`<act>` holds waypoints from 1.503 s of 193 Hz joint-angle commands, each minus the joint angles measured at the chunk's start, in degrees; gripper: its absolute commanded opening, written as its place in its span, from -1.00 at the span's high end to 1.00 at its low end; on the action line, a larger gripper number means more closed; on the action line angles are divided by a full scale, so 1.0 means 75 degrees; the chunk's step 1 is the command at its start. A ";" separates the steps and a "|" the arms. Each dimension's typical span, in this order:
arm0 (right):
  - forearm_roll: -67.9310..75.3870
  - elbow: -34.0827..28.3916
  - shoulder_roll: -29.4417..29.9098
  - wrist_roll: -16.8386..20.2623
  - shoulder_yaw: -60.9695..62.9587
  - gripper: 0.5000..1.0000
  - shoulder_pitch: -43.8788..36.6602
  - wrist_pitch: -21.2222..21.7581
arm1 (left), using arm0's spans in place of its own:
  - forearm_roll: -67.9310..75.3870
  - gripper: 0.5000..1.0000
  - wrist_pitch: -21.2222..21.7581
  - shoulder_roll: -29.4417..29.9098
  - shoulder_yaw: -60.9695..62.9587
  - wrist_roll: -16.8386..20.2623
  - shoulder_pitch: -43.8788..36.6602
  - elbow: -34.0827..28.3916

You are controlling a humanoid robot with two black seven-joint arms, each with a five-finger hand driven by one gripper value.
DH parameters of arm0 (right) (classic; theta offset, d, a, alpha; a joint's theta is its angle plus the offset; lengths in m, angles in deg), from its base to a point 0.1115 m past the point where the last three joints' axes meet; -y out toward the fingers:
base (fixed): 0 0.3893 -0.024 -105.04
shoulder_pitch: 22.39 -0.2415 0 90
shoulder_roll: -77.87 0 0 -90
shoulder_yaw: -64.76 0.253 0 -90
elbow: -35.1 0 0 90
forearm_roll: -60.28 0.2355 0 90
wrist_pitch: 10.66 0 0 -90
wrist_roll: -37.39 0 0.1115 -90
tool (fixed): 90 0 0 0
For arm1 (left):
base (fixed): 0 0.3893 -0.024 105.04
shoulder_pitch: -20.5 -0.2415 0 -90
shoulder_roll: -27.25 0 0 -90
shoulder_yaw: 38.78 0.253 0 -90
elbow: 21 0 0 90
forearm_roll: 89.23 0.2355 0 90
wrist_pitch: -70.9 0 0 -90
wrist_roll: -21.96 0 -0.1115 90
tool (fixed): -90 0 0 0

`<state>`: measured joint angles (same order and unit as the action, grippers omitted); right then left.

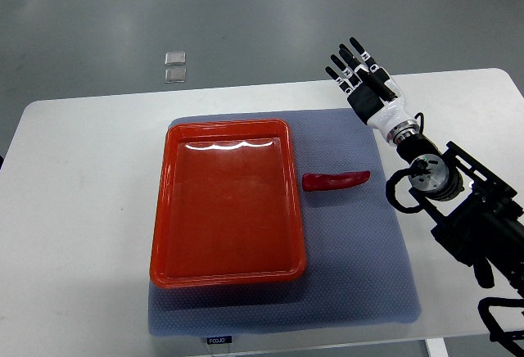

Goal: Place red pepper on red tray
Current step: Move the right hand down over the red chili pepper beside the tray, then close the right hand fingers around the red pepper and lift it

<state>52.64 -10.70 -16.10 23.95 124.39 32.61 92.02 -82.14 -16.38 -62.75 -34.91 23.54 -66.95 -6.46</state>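
Red pepper [336, 180] lies on the blue-grey mat [360, 275], just right of the red tray [228, 270] and apart from it. Right hand [365, 83], fingers [342, 52] spread and empty, hovers well beyond the pepper. Mat covers a white table [74, 210]; grey floor [164, 13] beyond.

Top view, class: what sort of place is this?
Probably a robotics lab or test bench: a white table on bare grey floor, a staged red tray on a grey mat, and a robot's right hand.
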 commanded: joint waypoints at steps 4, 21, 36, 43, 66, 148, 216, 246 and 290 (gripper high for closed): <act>0.0000 0.0001 0.0002 -0.0001 0.0006 -0.66 0.0015 -0.0003 | 0.0004 -1.00 0.0000 0.0000 0.0012 0.0012 0.0000 0.0008; 0.0000 0.0001 -0.0010 0.0011 -0.0018 -0.66 0.0003 -0.0003 | 0.0004 -1.00 0.0000 0.0000 0.0000 0.0012 0.0000 0.0008; -0.0035 0.0001 -0.0022 0.0011 -0.0088 -0.66 -0.0055 -0.0015 | 0.0004 -1.00 0.0000 0.0000 0.0000 0.0012 0.0000 0.0008; -0.0082 0.0001 -0.0033 0.0022 -0.0100 -0.66 -0.0067 0.0008 | 0.0004 -1.00 0.0000 0.0000 0.0000 0.0012 0.0000 0.0008; -0.1101 -0.0128 -0.0455 0.0257 -0.0393 -0.66 -0.0243 0.0043 | 0.0004 -1.00 0.0000 0.0000 0.0000 0.0012 0.0012 0.0008; -0.4113 -0.1768 -0.3455 0.1698 -0.7061 -0.66 -0.3946 0.1180 | 0.0004 -1.00 -0.0012 0.0000 0.0000 -0.0011 0.0023 0.0055; -0.5308 -0.2671 -0.3479 0.1675 -0.9111 -0.61 -0.4766 0.0079 | 0.0004 -1.00 -0.0012 0.0000 0.0000 -0.0023 0.0023 0.0008; -0.5426 -0.2706 -0.3479 0.1663 -0.9311 -0.52 -0.4755 -0.0332 | 0.0004 -1.00 -0.0012 0.0000 0.0000 -0.0046 0.0023 0.0008; -0.5472 -0.2706 -0.3408 0.1651 -0.9322 -0.22 -0.4614 -0.0648 | 0.0004 -1.00 -0.0012 0.0000 0.0000 -0.0046 0.0023 0.0008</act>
<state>11.82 -31.00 -41.92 36.36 54.54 -2.45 88.23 -82.11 -16.47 -62.75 -34.91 23.20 -66.77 -6.41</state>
